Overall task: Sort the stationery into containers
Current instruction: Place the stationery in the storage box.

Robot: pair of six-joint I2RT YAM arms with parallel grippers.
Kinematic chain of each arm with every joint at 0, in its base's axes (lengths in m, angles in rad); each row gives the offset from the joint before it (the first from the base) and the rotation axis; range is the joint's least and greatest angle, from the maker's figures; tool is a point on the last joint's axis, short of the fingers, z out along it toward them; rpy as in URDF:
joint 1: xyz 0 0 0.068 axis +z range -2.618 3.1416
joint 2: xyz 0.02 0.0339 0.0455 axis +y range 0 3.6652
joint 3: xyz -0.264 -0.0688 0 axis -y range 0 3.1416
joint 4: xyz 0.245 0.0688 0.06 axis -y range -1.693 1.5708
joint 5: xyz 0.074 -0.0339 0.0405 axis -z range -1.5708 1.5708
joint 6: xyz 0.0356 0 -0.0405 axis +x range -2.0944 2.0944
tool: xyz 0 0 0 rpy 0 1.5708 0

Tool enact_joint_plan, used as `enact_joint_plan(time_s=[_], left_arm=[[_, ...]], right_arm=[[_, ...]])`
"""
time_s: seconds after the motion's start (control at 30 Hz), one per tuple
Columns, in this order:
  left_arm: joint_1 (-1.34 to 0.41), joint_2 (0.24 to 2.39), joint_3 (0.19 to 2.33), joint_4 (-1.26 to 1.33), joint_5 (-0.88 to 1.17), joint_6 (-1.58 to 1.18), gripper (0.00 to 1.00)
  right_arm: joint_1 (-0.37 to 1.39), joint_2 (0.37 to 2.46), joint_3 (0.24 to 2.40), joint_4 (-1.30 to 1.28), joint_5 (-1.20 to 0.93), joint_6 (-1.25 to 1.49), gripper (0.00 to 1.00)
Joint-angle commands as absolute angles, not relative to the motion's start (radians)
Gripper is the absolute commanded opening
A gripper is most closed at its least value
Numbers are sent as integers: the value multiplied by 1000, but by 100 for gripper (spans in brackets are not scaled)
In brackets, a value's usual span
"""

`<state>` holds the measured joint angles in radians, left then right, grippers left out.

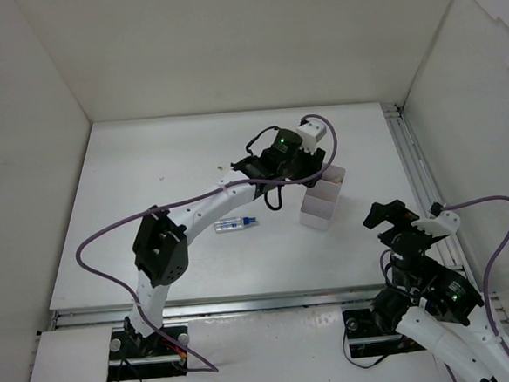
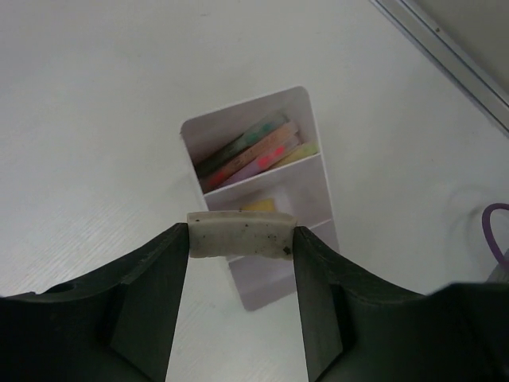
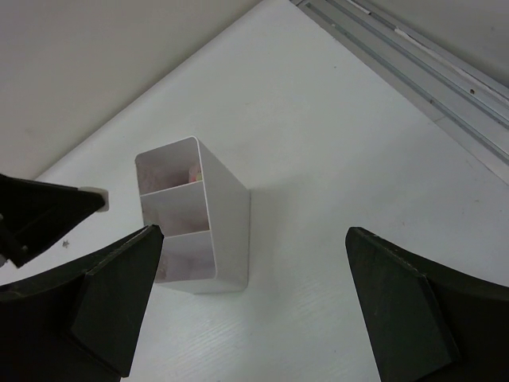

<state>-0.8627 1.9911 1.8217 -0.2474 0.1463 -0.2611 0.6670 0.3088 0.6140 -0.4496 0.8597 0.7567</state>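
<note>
Black fingers (image 2: 151, 302) of the left gripper (image 2: 241, 239) clamp a beige eraser block (image 2: 238, 232) by its two short ends, above the white three-compartment box (image 2: 270, 290). The block hangs over the middle or near compartment (which one cannot be told); pens (image 2: 250, 151) fill the far one. Expect the eraser to be light, slightly soft and grippy, so a moderate squeeze should suffice. Beside the box, the right gripper (image 3: 254, 231) stands wide open and empty. One clear tube with blue end (image 1: 236, 224) lies on the table (image 1: 149, 181), left of the box. It is probably light, stiff and prone to rolling; grasp it across mid-barrel.
</note>
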Motion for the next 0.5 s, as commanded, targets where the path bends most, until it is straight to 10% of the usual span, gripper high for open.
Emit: enact_joint_plan(time_s=[0.0,0.47], left_arm=[[-874,2022,1955,-140,238,-247,48],[-884,2082,1928,-98,267,-288,49]], right_arm=[[660,276,617,-505,917,802,98],[663,216,617,-581,976,815,98]])
